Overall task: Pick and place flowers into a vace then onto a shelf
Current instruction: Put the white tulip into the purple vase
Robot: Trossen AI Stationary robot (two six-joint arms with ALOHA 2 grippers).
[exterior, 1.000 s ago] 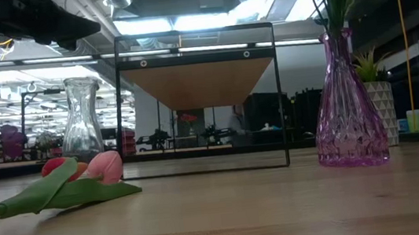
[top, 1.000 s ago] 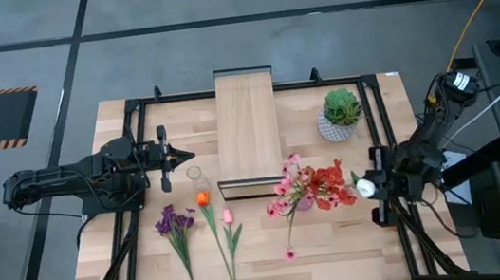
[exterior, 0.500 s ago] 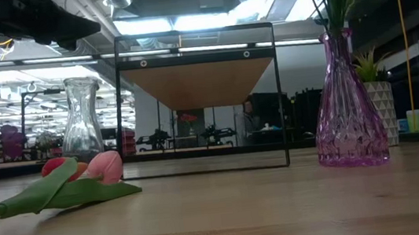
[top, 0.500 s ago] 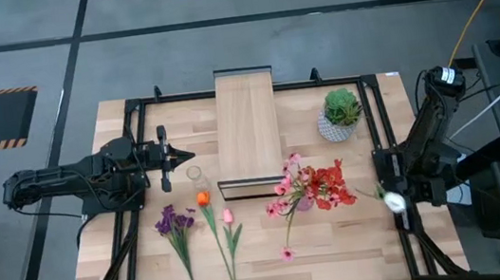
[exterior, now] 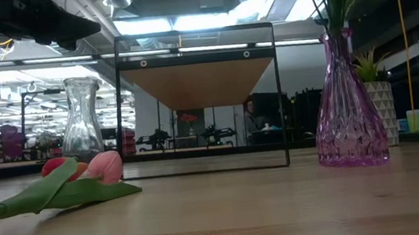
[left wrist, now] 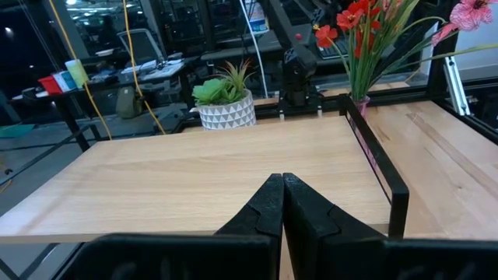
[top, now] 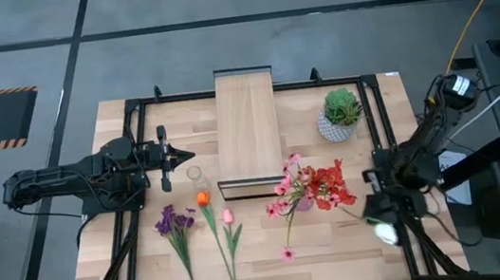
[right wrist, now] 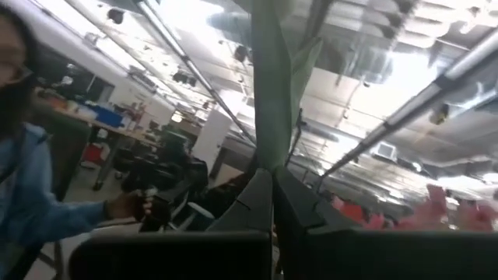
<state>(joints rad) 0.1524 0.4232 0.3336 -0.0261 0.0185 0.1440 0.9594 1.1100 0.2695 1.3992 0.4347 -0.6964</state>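
Note:
My right gripper (top: 379,217) is near the table's right near corner, shut on the white-bud flower; the bud (top: 387,233) sticks out toward the near edge. My left gripper (top: 185,155) is shut and empty, hovering left of the shelf (top: 247,131), beside the clear vase (top: 195,175). The purple vase (exterior: 347,110) stands upright holding pink and red flowers (top: 313,188). A purple cluster (top: 176,221), an orange tulip (top: 203,199) and a pink tulip (top: 228,216) lie flat on the table. My right gripper pinches the flower's green stem (right wrist: 268,144) between its two fingers. In the right wrist view the stem runs straight out from the shut fingertips (right wrist: 261,190). The bud end reaches past the fingers, and no part of the flower shows touching the table.
A round green plant in a white pot (top: 341,114) stands right of the shelf. A black frame (top: 376,115) runs around the table. A person (right wrist: 31,187) shows in the room beyond, in the right wrist view. Bare wood lies near the front edge (top: 331,254).
My right gripper has carried the white bud from beside the purple vase's flowers out toward the right edge, then toward the near edge, turning as it went. The left arm and the flowers on the table have stayed put.

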